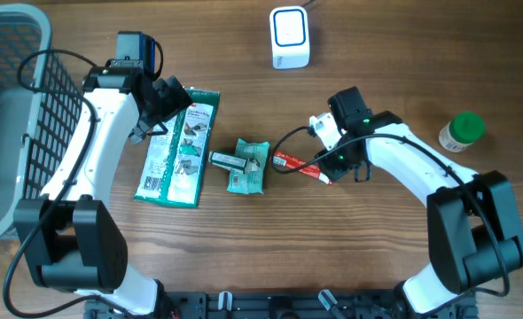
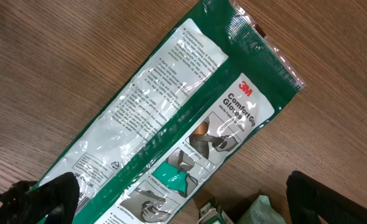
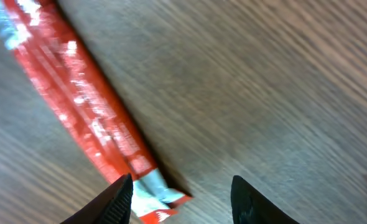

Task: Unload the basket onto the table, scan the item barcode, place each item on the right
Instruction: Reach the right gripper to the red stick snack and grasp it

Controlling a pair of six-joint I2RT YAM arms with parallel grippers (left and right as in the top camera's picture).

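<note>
The overhead camera looks straight down from afar on the brown wooden table [image 1: 332,252]. The left wrist camera faces down, close over the green-and-white plastic glove packet [image 2: 171,124], which overhead shares. Right of that packet, the right wrist camera sits very near a shiny red wrapped bar [image 3: 78,106], blurred, also shared with overhead.

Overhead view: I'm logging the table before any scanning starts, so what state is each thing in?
glove packet: lying flat, printed side up
small green packet: lying crumpled, not held
red packet: lying flat, not gripped
scanner: standing apart from the items
green-lidded jar: upright, lid on
left gripper: open, above the glove packet
right gripper: open, at the red packet's end
</note>
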